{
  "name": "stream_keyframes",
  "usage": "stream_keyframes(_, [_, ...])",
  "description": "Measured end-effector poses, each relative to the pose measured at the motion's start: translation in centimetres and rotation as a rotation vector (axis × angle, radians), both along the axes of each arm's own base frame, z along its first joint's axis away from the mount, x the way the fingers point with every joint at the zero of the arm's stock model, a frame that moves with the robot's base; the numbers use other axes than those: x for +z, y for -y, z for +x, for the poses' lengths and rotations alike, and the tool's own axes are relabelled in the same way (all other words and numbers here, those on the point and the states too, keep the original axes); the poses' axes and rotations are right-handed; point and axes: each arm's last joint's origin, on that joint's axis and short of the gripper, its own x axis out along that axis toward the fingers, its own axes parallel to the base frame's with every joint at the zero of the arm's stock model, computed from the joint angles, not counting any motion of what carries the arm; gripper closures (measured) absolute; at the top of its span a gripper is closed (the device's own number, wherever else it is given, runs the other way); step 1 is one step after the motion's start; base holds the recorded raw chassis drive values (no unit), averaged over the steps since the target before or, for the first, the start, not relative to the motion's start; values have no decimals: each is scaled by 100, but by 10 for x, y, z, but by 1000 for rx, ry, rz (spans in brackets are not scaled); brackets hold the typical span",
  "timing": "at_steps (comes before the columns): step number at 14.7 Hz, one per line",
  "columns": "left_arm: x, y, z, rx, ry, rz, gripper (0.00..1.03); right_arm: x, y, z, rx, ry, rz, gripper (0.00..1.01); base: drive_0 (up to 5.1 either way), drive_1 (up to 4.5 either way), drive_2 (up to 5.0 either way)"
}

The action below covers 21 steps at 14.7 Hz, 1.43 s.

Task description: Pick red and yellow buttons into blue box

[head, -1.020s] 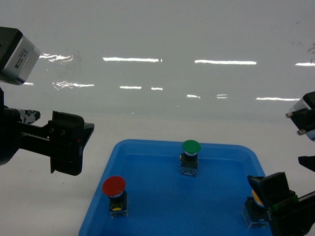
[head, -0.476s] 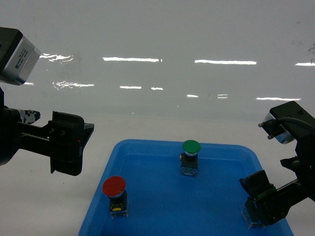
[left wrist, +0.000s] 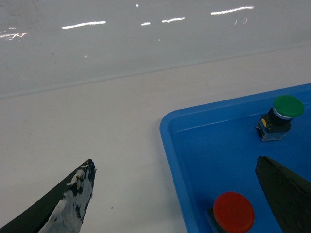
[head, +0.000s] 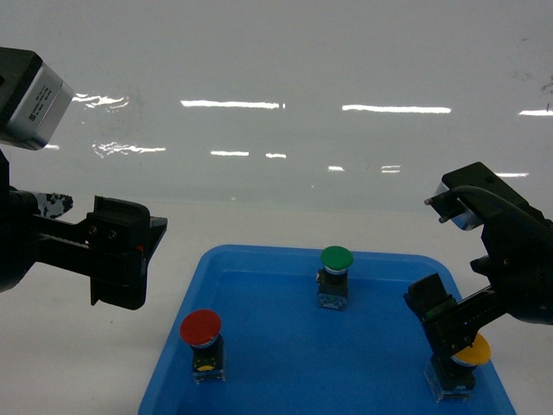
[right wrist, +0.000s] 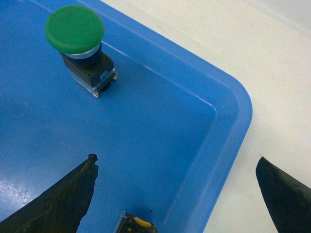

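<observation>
Yellow button (head: 472, 350) shows its round cap only from the head; right gripper (head: 451, 323) gapes wide, empty, above it.

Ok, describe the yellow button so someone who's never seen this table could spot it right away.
Find the shallow blue tray on the white table. In its near right corner, just under the right end effector, stands the yellow button. Its yellow cap sets it apart from the red button at near left and the green button at the back.
</observation>
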Motion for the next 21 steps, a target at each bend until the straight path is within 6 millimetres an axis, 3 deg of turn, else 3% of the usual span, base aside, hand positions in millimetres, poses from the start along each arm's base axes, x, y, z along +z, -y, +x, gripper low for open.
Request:
stream_keyframes(6, [0, 0, 0, 0, 0, 0, 5, -21, -24, -18, 46, -58, -45, 3, 0, 0, 0])
stream_keyframes(13, [0, 0, 0, 0, 0, 0, 5, -47, -23, -28, 29, -100, -108, 3, 0, 0, 0])
stream_keyframes(14, [0, 0, 0, 0, 0, 0, 5, -53, -20, -31, 21, -113, -122, 11, 0, 0, 0])
stream_keyframes(16, [0, 0, 0, 0, 0, 1, 5, -57, -16, -33, 7, -109, -136, 39, 0, 0, 0])
stream_keyframes(17, [0, 0, 0, 0, 0, 1, 5, -56, -16, -32, 5, -88, -130, 66, 0, 0, 0])
stream_keyframes(18, [0, 0, 0, 0, 0, 1, 5, -56, -17, -31, 6, -81, -130, 71, 0, 0, 0])
stream_keyframes(21, [0, 0, 0, -1, 1, 2, 5, -57, -13, -31, -12, -60, -134, 72, 0, 0, 0])
